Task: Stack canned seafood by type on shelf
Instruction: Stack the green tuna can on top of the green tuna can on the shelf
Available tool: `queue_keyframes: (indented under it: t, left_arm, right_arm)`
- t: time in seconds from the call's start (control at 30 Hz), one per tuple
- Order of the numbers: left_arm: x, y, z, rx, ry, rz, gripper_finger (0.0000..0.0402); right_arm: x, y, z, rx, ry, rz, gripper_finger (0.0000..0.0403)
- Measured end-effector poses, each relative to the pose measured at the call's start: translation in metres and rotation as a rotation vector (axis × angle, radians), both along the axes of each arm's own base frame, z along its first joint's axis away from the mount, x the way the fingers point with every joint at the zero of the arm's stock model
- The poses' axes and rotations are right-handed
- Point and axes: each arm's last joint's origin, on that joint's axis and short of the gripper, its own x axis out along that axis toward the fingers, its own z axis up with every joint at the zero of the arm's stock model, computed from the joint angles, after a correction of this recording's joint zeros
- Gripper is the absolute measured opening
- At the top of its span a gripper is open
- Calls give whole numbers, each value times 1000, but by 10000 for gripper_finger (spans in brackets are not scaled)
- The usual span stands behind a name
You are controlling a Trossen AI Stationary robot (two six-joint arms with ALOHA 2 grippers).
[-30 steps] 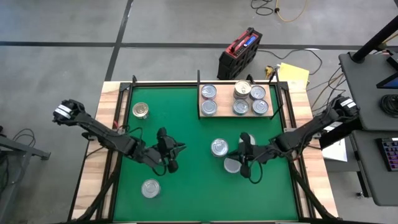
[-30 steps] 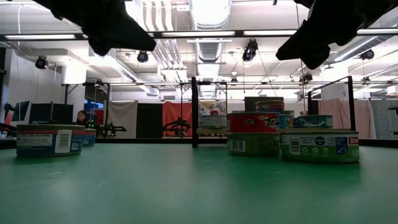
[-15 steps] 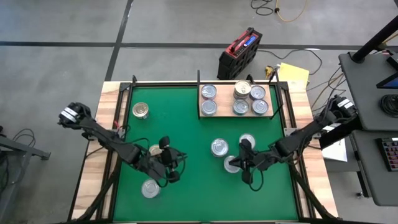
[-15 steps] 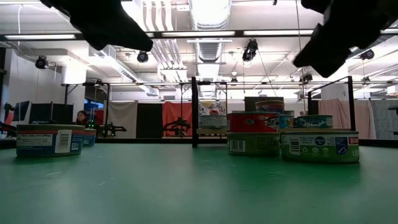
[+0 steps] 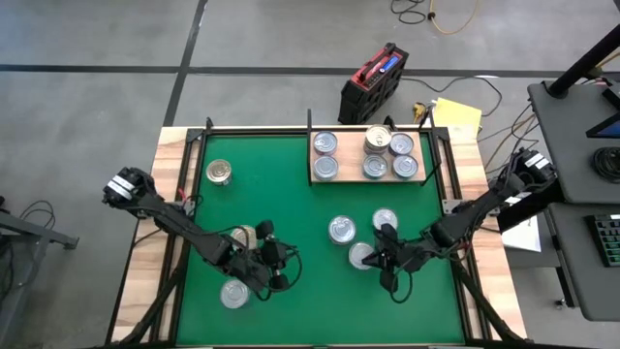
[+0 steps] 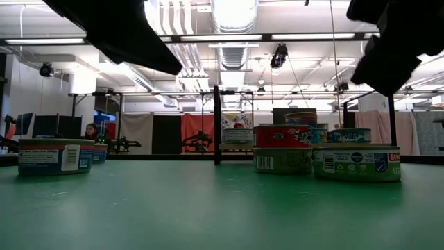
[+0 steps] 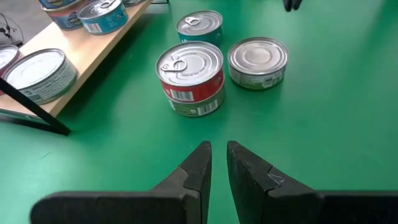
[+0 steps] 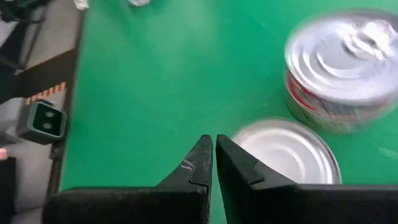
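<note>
The right gripper (image 5: 385,260) is hovering over the green mat (image 5: 300,208) toward its right front part, its jaws clenched together on nothing. In the right wrist view the closed fingertips (image 8: 202,152) are pointing at the rim of a flat silver-lidded can (image 8: 290,151), which is lying just ahead of them and slightly off to one side; a red can (image 8: 344,68) stacked on a green one is standing just beyond it. From above, that flat can (image 5: 360,256) is sitting just beside the gripper, on the side toward the mat's middle, with that stack and another loose can (image 5: 341,230) just behind it toward the shelf (image 5: 367,176). A round tin has no long axis, so any approach across its diameter should serve, but my judgement is that the jaws must first spread wide before they can straddle it.

The left gripper (image 5: 274,264) is hanging over the left front part of the mat, jaws nearly together and empty. Its nearest tins are a gold-toned can (image 5: 241,237) and a silver can (image 5: 233,293) by the front edge, both lying back along its arm, not ahead of the fingers. The right arm is clearly nearer the middle cluster.

The pale wooden shelf is lying at the far edge, right of centre, already carrying six tins, one of them a stacked pair (image 5: 378,138). A lone can (image 5: 219,172) is standing near the far left corner.
</note>
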Motion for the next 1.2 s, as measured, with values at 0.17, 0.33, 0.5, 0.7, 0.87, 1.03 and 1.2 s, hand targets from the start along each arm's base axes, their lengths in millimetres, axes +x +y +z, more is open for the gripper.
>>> queue_keyframes:
  t: [0.17,0.33,0.5,0.7,0.87,1.03,1.2]
  left_arm:
    - [8,-5,-6,15,11,-7,36]
    - [16,-11,-12,28,24,-12,36]
    - [23,-15,-16,32,30,-11,36]
    - [23,-20,-20,27,23,-21,36]
    - [23,-26,-21,13,2,-35,36]
    - [20,-33,-21,11,-1,-55,36]
    - [16,-39,-21,7,-7,-76,36]
  right_arm:
    - [-4,-2,-10,37,100,-83,13]
    - [-1,8,-22,28,151,-109,13]
    - [9,17,-27,-20,264,-213,13]
    - [22,26,-28,-44,356,-327,13]
    - [37,36,-27,-46,362,-346,12]
    - [53,48,-31,-55,370,-346,12]
    - [64,59,-30,-116,394,-378,12]
